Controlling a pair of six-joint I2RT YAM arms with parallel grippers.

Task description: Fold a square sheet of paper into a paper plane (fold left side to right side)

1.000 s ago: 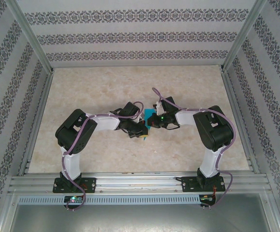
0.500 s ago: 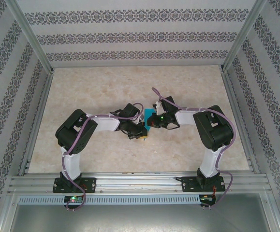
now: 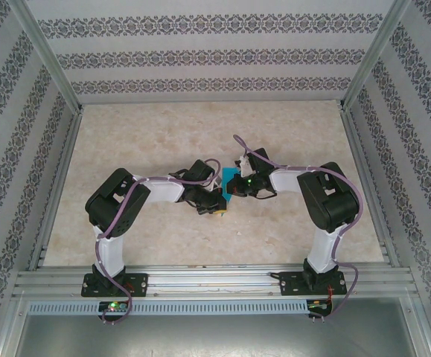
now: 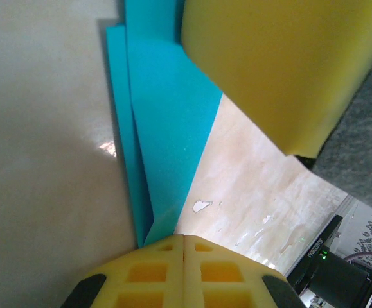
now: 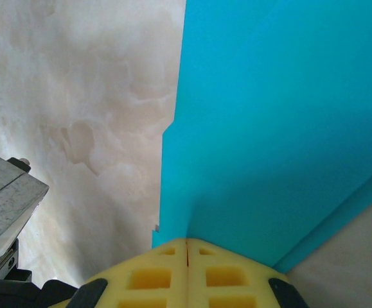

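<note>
Both arms lean in toward the middle of the tabletop [image 3: 163, 134]. The square sheet of paper [image 4: 166, 115] lies flat there between them, turquoise and folded into overlapping layers, with a narrow strip peeking out along one edge. The left claw [image 4: 184, 247] has its yellow fingers pressed together, seam tight, with the tips right at the paper's narrow corner. Whether any paper is caught between them I cannot tell. The right claw [image 5: 187, 250] is likewise pressed together, its tips at the edge of the blue sheet. From above, the two claws sit just beside each other, with a bit of paper showing on their far side.
</note>
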